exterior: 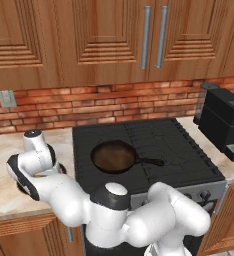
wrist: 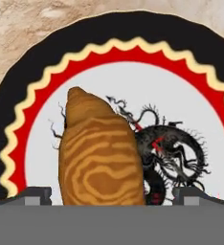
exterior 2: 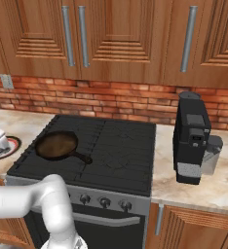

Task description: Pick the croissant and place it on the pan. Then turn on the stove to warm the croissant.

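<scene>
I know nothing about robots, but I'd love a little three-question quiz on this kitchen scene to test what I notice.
1. True or false: the croissant already lies in the pan.
2. What does the croissant rest on? A) the stove B) a plate with a black and red rim C) the coffee machine
3. Fill in: in the hand view, the gripper has one fingertip on each side of the ____.

Key
1. False. The pan on the stove holds nothing.
2. B. The plate sits on the counter left of the stove.
3. Croissant. The fingertips stand apart on either side of it, not yet closed on it.
</scene>
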